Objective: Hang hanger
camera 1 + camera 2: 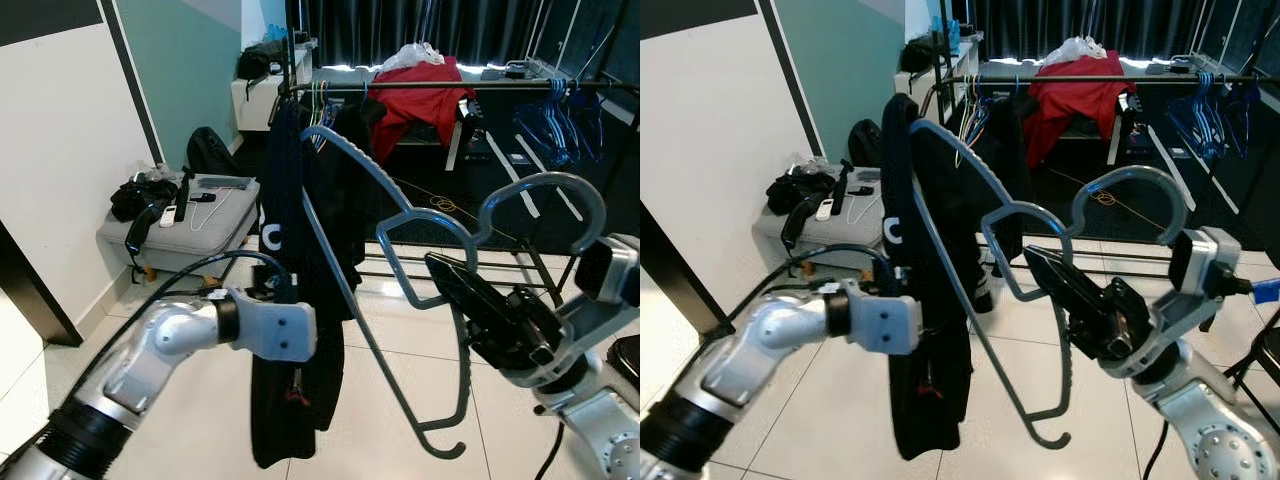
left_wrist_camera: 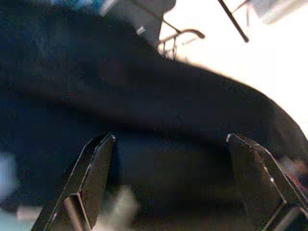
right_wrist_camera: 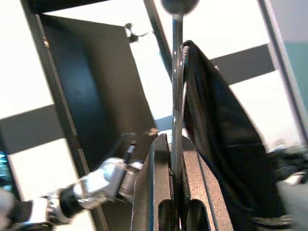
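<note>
So far the right gripper [image 1: 470, 300] fingers clamp the grey hanger [image 1: 400, 240], black garment [image 1: 300, 300] seemingly draped on; left gripper [image 2: 173, 178] fingers spread wide; the rail [image 1: 420, 86] remains unreached.

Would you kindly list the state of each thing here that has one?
Grey hanger: tilted, off the rail, black garment draped on it.
Black garment: hanging down.
Right claw: shut on the hanger.
Left claw: open, at the garment.
Clothes rail: holding blue hangers.

Silver arms, black elbow collars, black cable, long black-fingered left gripper [image 2: 171, 187]
</note>
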Available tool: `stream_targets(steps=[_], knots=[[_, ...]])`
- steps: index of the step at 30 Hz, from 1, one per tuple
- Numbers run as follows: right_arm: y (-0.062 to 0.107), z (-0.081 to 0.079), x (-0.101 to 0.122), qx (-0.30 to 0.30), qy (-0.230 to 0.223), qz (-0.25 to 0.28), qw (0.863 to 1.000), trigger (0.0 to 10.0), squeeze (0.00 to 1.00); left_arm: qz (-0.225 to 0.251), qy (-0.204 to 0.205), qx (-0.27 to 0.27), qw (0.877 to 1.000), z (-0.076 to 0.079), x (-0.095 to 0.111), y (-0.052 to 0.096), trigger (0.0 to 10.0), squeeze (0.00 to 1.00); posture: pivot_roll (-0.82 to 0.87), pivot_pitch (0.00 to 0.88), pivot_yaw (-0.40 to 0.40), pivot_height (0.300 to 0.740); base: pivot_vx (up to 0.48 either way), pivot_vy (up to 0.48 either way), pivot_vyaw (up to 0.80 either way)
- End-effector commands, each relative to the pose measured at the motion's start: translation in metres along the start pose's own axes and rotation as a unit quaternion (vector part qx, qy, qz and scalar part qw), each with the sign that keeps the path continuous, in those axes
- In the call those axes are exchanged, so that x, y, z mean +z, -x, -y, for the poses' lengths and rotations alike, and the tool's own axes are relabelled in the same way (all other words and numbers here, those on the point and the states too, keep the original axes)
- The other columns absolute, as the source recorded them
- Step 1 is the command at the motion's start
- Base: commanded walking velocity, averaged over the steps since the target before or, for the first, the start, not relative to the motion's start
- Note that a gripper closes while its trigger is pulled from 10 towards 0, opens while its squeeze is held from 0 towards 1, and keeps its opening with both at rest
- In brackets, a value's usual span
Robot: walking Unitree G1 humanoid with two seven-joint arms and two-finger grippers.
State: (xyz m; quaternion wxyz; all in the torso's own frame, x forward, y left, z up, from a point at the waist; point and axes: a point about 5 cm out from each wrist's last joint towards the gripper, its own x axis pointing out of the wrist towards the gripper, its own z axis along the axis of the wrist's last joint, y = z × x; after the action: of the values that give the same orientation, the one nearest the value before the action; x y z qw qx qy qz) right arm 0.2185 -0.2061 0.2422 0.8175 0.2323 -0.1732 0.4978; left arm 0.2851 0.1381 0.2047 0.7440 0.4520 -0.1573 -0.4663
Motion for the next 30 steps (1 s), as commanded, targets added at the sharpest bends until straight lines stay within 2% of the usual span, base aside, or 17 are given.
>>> stream_targets(steps=[1,5,6,8,9,10,11,12,13,15,16,17,18,19,20,23,30], knots=[[-0.003,-0.004,0.004,0.024,0.004,0.021,0.999,10.0,0.00,0.004,0.006,-0.008,1.000,0.001,0.002,0.002,10.0,0.00,-0.10,0.000,0.013,0.740,0.000,0.000,0.00],[0.001,-0.003,0.011,0.031,0.019,0.018,0.999,10.0,0.00,0.004,0.037,0.012,0.999,-0.011,0.000,0.018,10.0,0.00,-0.10,0.000,0.013,0.740,0.000,0.000,0.00],[0.003,-0.003,0.013,0.035,0.024,0.012,0.999,10.0,0.00,0.011,0.050,0.052,0.997,-0.025,0.001,0.026,10.0,0.00,-0.09,0.000,0.012,0.740,0.000,0.000,0.00],[0.003,-0.003,0.013,0.035,0.024,0.012,0.999,10.0,0.00,0.011,0.050,0.052,0.997,-0.025,0.001,0.026,10.0,0.00,-0.09,0.000,0.012,0.740,0.000,0.000,0.00],[0.006,-0.003,0.015,0.038,0.027,0.006,0.999,10.0,0.00,0.019,0.060,0.099,0.993,-0.040,0.002,0.033,10.0,0.00,-0.08,0.000,0.009,0.740,0.000,0.000,0.00],[0.006,-0.003,0.015,0.038,0.027,0.006,0.999,10.0,0.00,0.019,0.060,0.099,0.993,-0.040,0.002,0.033,10.0,0.00,-0.08,0.000,0.009,0.740,0.000,0.000,0.00],[0.011,-0.004,0.018,0.043,0.028,-0.002,0.999,10.0,0.00,0.044,0.092,0.216,0.971,-0.066,0.007,0.037,10.0,0.00,-0.08,0.000,0.007,0.740,0.000,0.000,0.00],[0.011,-0.004,0.018,0.043,0.028,-0.002,0.999,10.0,0.00,0.044,0.092,0.216,0.971,-0.066,0.007,0.037,10.0,0.00,-0.08,0.000,0.007,0.740,0.000,0.000,0.00],[0.015,-0.005,0.021,0.046,0.028,-0.008,0.999,10.0,0.00,0.079,0.126,0.311,0.939,-0.083,0.013,0.039,10.0,0.00,-0.08,0.000,0.006,0.740,0.000,0.000,0.00],[0.015,-0.005,0.021,0.046,0.028,-0.008,0.999,10.0,0.00,0.079,0.126,0.311,0.939,-0.083,0.013,0.039,10.0,0.00,-0.08,0.000,0.006,0.740,0.000,0.000,0.00],[0.018,-0.006,0.023,0.049,0.027,-0.012,0.998,10.0,0.00,0.116,0.160,0.379,0.904,-0.089,0.021,0.035,10.0,0.00,-0.08,0.000,0.005,0.740,0.000,0.000,0.00],[0.018,-0.006,0.023,0.049,0.027,-0.012,0.998,10.0,0.00,0.116,0.160,0.379,0.904,-0.089,0.021,0.035,10.0,0.00,-0.08,0.000,0.005,0.740,0.000,0.000,0.00],[0.020,-0.007,0.024,0.052,0.025,-0.015,0.998,10.0,0.00,0.148,0.190,0.420,0.875,-0.089,0.029,0.031,10.0,0.00,-0.08,0.000,0.005,0.740,0.000,0.000,0.00],[0.021,-0.007,0.024,0.054,0.024,-0.016,0.998,10.0,0.00,0.172,0.217,0.439,0.855,-0.086,0.034,0.028,10.0,0.00,-0.07,0.000,0.005,0.740,0.000,0.000,0.00],[0.021,-0.007,0.024,0.054,0.024,-0.016,0.998,10.0,0.00,0.172,0.217,0.439,0.855,-0.086,0.034,0.028,10.0,0.00,-0.07,0.000,0.005,0.740,0.000,0.000,0.00],[0.021,-0.007,0.023,0.058,0.019,-0.019,0.998,10.0,0.00,0.199,0.259,0.445,0.834,-0.083,0.038,0.028,10.0,0.00,-0.06,0.000,0.006,0.740,0.000,0.000,0.00],[0.023,-0.006,0.024,0.060,0.017,-0.021,0.998,10.0,0.00,0.232,0.314,0.419,0.820,-0.078,0.041,0.026,10.0,0.00,-0.06,0.000,0.007,0.740,0.000,0.000,0.00]])
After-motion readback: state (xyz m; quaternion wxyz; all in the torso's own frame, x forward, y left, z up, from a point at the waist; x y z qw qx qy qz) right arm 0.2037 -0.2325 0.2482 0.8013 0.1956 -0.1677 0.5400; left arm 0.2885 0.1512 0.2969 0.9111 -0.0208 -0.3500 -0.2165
